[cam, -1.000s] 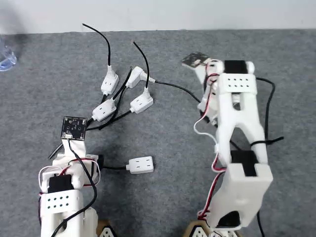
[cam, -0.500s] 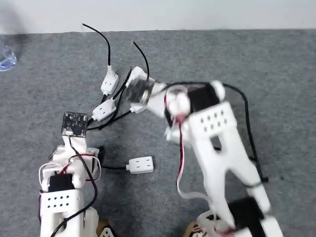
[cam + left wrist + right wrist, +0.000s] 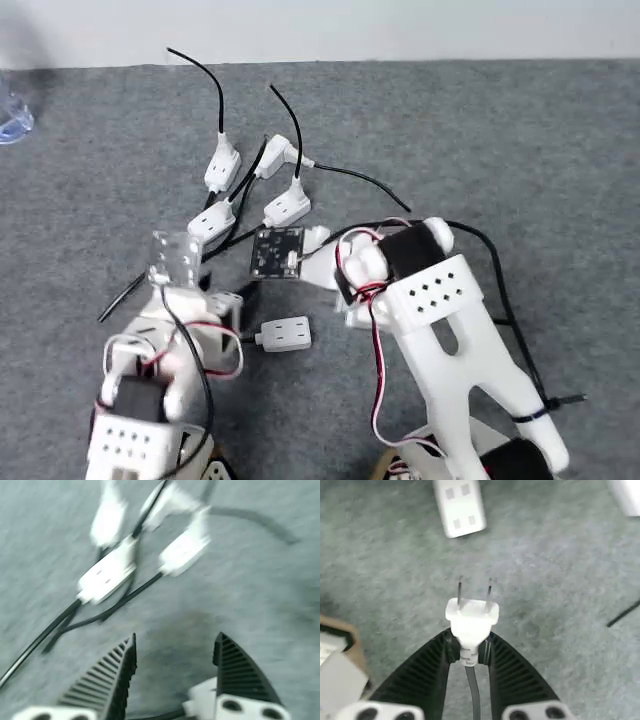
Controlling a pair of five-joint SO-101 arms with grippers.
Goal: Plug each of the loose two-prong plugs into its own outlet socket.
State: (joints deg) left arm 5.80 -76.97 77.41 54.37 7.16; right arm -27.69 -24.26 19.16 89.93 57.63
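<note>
Right gripper clamped on a plug, left gripper spread and holding nothing.

The two-prong plug point(image 3: 471, 615) is pinched by its body in the right gripper point(image 3: 470, 647). Its prongs point at the lone outlet socket point(image 3: 285, 333), near it but apart, with nothing between them. The left gripper point(image 3: 172, 675) sits just beside that socket, on the side away from the right arm, over bare carpet. The socket's black cord point(image 3: 228, 340) runs toward the left arm. Beyond the socket, toward the wall, lies a tangle of white sockets point(image 3: 287, 207) with black leads crossing each other. The surface is grey carpet point(image 3: 500, 150), with a white wall point(image 3: 400, 30) along its far edge. A clear container point(image 3: 12, 115) sits well apart from the socket, at the far corner on the left arm's side.
</note>
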